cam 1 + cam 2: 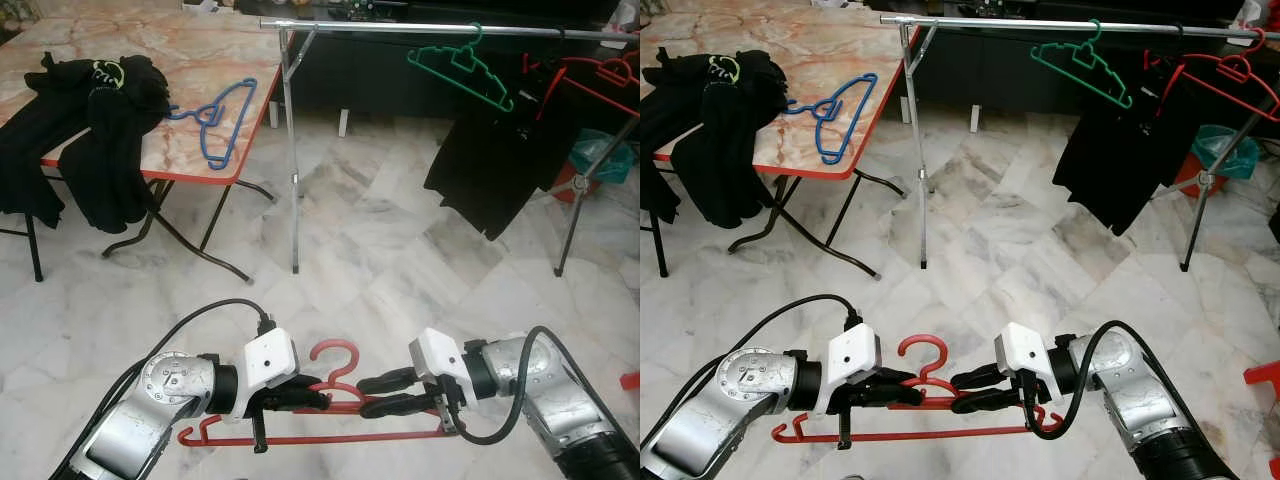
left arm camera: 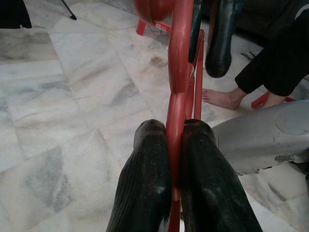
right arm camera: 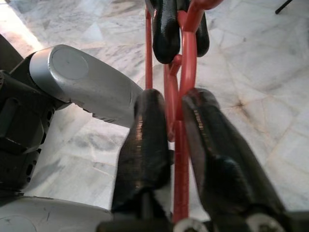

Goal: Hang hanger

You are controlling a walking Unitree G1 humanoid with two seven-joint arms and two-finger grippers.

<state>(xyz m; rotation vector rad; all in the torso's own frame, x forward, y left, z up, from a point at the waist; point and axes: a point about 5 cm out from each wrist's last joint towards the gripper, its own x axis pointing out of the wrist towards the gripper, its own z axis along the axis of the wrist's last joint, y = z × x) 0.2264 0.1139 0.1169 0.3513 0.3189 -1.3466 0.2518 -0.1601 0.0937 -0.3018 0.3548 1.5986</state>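
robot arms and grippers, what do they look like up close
Both arms are silver metal with rounded joint housings. Each wrist carries a white boxy block with a few small dark dots, ahead of a black collar. A thick black cable loops from each block back along the arm. The left gripper and right gripper each have two long, black, rounded fingers with a finely ribbed, rubbery-looking surface.

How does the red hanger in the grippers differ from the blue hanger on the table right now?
The red hanger is held at about table height over the marble floor, clamped between the left gripper and the right gripper; the blue hanger lies flat and free on the table. The red one sits close in front of the robot, the blue one farther off to its left. Both are bare, with no garment on them.
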